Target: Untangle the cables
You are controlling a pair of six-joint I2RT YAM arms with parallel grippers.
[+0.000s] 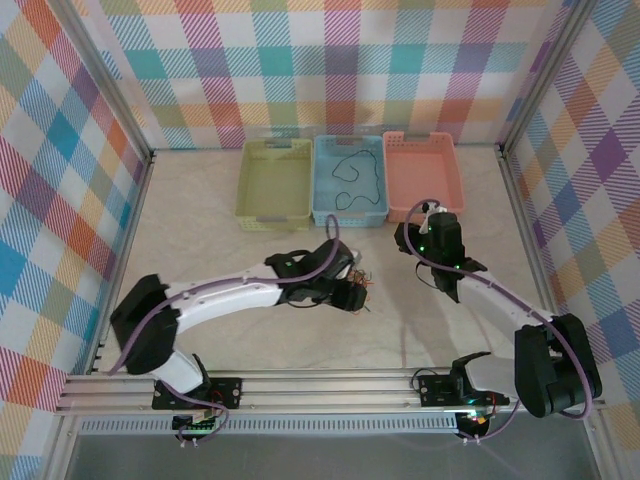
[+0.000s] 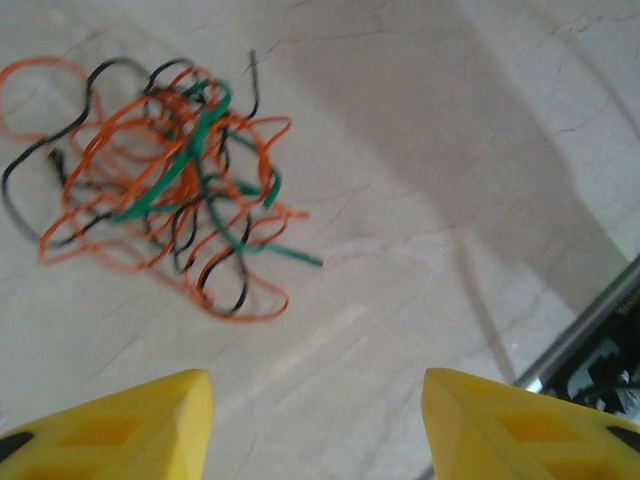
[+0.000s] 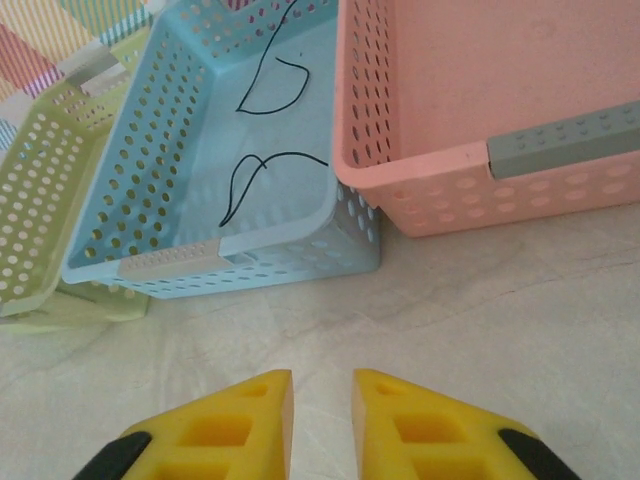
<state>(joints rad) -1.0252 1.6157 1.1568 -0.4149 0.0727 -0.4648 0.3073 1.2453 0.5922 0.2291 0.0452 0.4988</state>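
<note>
Table (image 1: 200, 235): 3 side by side at 12 o'clock, green basket (image 1: 272, 218) twd 11, blue basket (image 1: 346, 215) mid, pink basket (image 1: 422, 178) twd 1.

The overhead camera is mounted above and behind my arm bases. It looks down and forward over the whole table (image 1: 200, 330), as far as the green basket (image 1: 273, 180), blue basket (image 1: 348, 215) and pink basket (image 1: 422, 175) at the far edge.

My left wrist camera points steeply down past my left gripper (image 2: 318, 400), close to the tabletop. The cables (image 2: 170, 190) sit at its upper left. Overhead, the same tangle appears small, mid-table.

My right wrist camera faces forward and down past my right gripper (image 3: 322, 390), near the baskets' front walls. The overhead view shares these baskets.
</note>
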